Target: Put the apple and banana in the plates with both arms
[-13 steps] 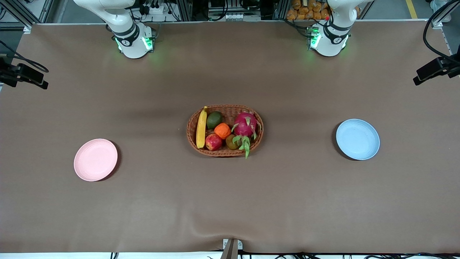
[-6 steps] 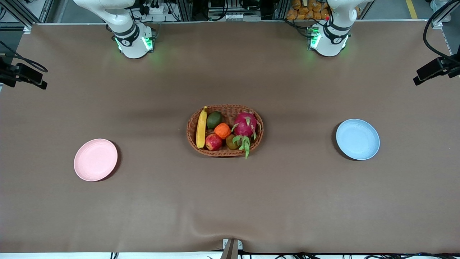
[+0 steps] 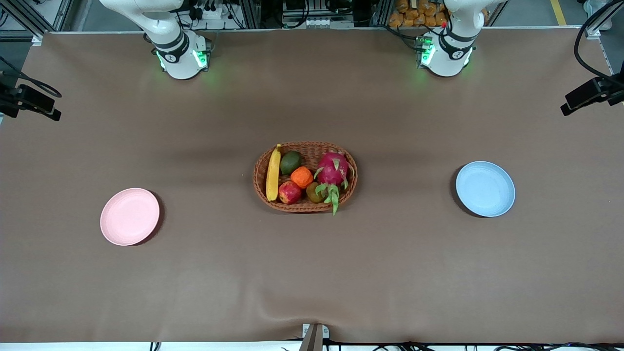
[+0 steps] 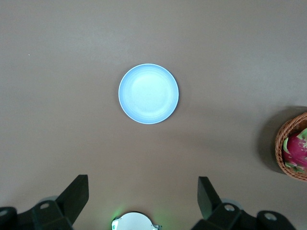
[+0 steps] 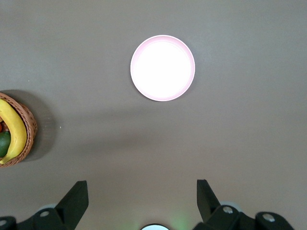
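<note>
Banana [image 3: 273, 172] and apple [image 3: 290, 192] lie in the basket [image 3: 304, 207] at table centre. Left gripper [image 4: 143, 201] spread, high over the blue plate [image 4: 148, 93]; right gripper [image 5: 142, 203] spread, over the pink plate [image 5: 162, 67].

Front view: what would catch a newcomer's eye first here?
The wicker basket at mid-table, packed with a pink dragon fruit, a banana, an apple and an orange. Next, two bare plates: the pink plate toward the right arm's end, the blue plate toward the left arm's. Both arms wait at their bases.
</note>
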`<action>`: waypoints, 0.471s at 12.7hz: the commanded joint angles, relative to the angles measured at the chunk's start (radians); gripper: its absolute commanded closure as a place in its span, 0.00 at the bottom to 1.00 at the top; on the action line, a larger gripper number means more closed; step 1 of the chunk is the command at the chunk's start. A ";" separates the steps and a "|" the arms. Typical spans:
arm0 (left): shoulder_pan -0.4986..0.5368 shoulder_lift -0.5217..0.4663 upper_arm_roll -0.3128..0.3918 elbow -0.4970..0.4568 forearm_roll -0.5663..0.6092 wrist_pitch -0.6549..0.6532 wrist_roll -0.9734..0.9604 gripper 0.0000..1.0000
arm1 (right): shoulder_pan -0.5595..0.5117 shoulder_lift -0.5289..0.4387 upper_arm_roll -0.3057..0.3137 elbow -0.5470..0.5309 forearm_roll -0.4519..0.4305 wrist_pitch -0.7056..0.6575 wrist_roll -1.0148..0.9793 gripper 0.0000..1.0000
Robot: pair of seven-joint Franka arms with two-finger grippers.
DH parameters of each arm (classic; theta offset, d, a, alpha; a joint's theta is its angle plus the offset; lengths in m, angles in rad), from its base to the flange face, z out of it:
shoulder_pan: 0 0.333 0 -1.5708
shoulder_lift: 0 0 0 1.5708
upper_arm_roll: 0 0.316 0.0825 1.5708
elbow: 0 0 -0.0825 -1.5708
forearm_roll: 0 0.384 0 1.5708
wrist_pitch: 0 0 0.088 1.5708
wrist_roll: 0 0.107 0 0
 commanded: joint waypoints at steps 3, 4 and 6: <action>0.002 0.002 -0.002 0.016 0.004 -0.018 0.014 0.00 | 0.001 0.001 0.000 0.021 -0.018 -0.008 0.007 0.00; 0.004 0.002 -0.002 0.016 0.006 -0.018 0.014 0.00 | 0.002 0.001 0.000 0.021 -0.017 -0.007 0.007 0.00; 0.004 0.002 -0.002 0.016 0.007 -0.018 0.014 0.00 | 0.005 0.000 0.001 0.030 -0.021 -0.005 -0.001 0.00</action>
